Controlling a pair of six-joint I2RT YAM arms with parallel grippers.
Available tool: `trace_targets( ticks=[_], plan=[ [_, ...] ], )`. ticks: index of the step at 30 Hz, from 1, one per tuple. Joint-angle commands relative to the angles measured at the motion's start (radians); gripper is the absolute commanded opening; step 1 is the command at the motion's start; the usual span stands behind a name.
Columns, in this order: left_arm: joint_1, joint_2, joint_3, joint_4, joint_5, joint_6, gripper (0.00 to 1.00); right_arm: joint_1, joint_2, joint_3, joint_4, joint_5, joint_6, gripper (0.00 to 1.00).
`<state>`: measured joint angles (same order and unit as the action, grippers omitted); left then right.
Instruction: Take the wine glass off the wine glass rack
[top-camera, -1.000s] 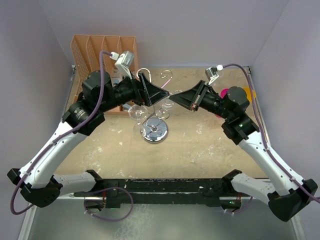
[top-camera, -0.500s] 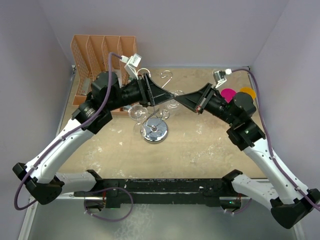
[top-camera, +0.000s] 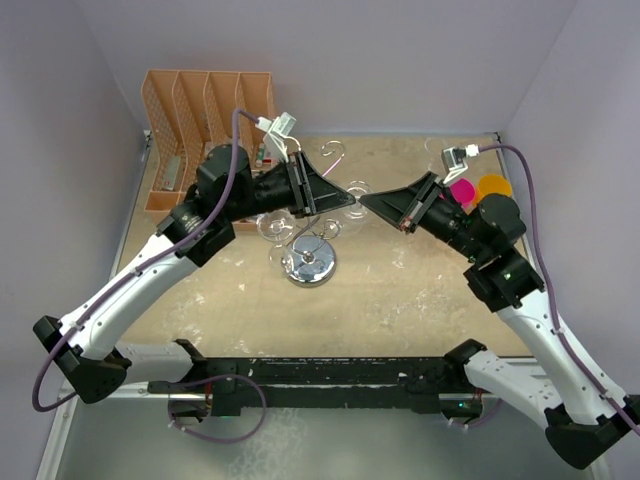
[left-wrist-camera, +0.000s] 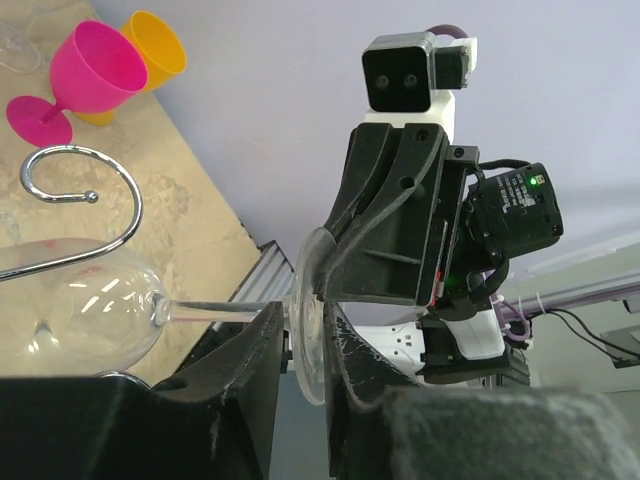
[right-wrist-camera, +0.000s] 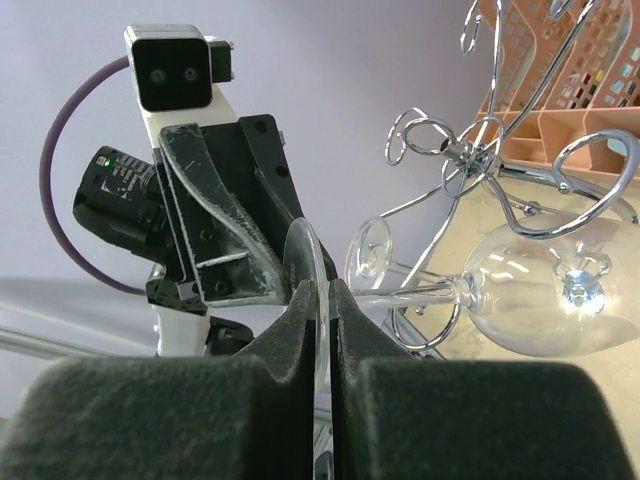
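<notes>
A clear wine glass (top-camera: 356, 193) hangs upside down with its foot between my two grippers. In the left wrist view its bowl (left-wrist-camera: 95, 310) is on the left, just under a curled arm of the silver wine glass rack (left-wrist-camera: 80, 190). My right gripper (right-wrist-camera: 322, 295) is shut on the glass's foot disc, pinching its rim. My left gripper (left-wrist-camera: 303, 318) comes from the other side, its jaws drawn in tight around the same foot. From above, the left gripper (top-camera: 350, 197) and right gripper (top-camera: 366, 201) meet tip to tip behind and to the right of the rack's chrome base (top-camera: 309, 265).
Another clear glass (top-camera: 275, 228) hangs on the rack (right-wrist-camera: 470, 150); its foot (right-wrist-camera: 368, 250) shows behind my right fingers. An orange slotted organizer (top-camera: 205, 100) stands at the back left. A pink cup (top-camera: 462, 188) and an orange cup (top-camera: 493, 186) sit at the back right.
My left arm has reached rightward and its jaws have closed in around the glass's foot. The right arm has drawn back to the right a little, still gripping the foot.
</notes>
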<state>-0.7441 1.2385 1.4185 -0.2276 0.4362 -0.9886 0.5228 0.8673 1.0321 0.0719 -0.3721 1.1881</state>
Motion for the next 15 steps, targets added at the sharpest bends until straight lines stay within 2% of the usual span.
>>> trace_targets(
  ticks=[1, 3, 6, 8, 15],
  plan=[
    [-0.026, 0.013, 0.002, 0.084, 0.026, -0.034, 0.17, 0.001, -0.038, 0.056, 0.012, 0.056, -0.034, 0.0],
    [-0.035, 0.017, -0.002, 0.093, 0.027, -0.038, 0.14, 0.001, -0.044, 0.057, 0.005, 0.062, -0.041, 0.0],
    [-0.044, 0.022, -0.012, 0.121, 0.033, -0.05, 0.02, 0.0, -0.049, 0.051, 0.01, 0.054, -0.041, 0.0],
    [-0.045, 0.021, -0.023, 0.15, 0.045, -0.066, 0.0, 0.002, -0.051, 0.051, 0.014, 0.042, -0.051, 0.01],
    [-0.045, 0.008, -0.06, 0.28, 0.097, -0.137, 0.0, 0.002, -0.064, 0.12, -0.102, 0.048, -0.158, 0.47]
  ],
)
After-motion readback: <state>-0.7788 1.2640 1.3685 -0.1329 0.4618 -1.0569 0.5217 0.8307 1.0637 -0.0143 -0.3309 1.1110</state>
